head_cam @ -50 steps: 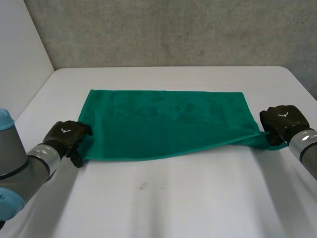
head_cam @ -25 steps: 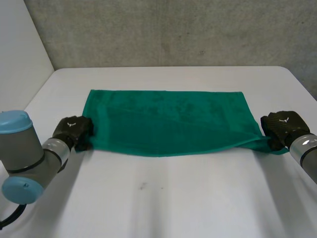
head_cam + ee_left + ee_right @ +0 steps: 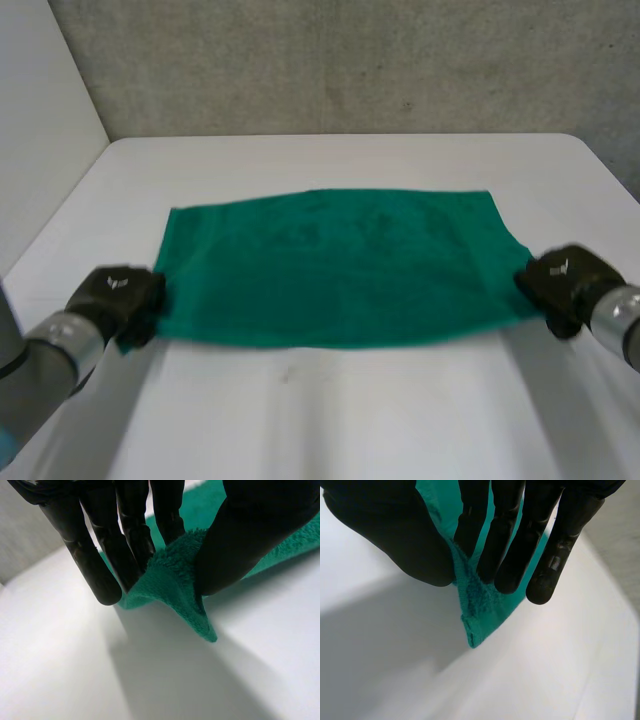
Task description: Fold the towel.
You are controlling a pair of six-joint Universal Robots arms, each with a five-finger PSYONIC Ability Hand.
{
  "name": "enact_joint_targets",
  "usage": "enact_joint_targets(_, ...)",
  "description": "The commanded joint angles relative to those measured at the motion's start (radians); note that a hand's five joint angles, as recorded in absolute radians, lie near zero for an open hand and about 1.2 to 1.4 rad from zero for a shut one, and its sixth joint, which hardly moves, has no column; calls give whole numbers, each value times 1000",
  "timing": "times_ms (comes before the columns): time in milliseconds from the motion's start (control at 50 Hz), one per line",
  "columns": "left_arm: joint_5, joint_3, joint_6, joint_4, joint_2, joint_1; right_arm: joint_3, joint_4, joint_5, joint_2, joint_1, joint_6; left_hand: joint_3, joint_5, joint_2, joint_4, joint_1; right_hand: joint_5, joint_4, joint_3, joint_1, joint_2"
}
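Observation:
A green towel (image 3: 335, 265) is stretched across the white table (image 3: 330, 420), its near edge lifted off the surface. At the towel's near left corner, my left hand (image 3: 115, 297) pinches the cloth; the left wrist view shows that corner (image 3: 175, 587) caught between thumb and fingers (image 3: 132, 535). My right hand (image 3: 562, 283) holds the near right corner; in the right wrist view the corner (image 3: 477, 607) hangs from between the thumb and fingers (image 3: 512, 540). The far edge of the towel still rests on the table.
A grey wall (image 3: 350, 60) stands behind the table's far edge. Bare white table surface lies in front of the towel, between my two arms, and a strip of it runs behind the towel.
My left hand has closed on the near left corner. Both hands have lifted the near edge and drawn it toward me, stretching the towel taut.

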Motion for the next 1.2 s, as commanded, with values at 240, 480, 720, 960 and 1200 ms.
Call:
enact_joint_targets(240, 13, 10, 151, -107, 114, 14, -62, 88, 54, 18, 4, -201, 219, 257, 203, 206, 274, 221, 203, 215, 417, 221)
enact_joint_targets(480, -38, 396, 53, 70, -294, -38, -406, -44, 118, 302, 88, 0, 219, 257, 203, 206, 274, 221, 203, 215, 417, 221)
enact_joint_targets(720, -150, 755, 44, 124, -588, -78, -759, -98, 185, 609, 133, 55, 219, 257, 203, 206, 274, 221, 203, 215, 417, 221)
enact_joint_targets(960, -155, 798, 47, 253, -655, -120, -974, -164, 224, 770, 167, 118, -181, -143, -197, -194, -125, -59, -76, -64, 138, -58)
enact_joint_targets(1200, -155, 683, 47, 277, -536, -161, -861, -179, 267, 600, 153, 270, -1003, -965, -1019, -1016, -947, -1001, -1019, -1007, -805, -1000)
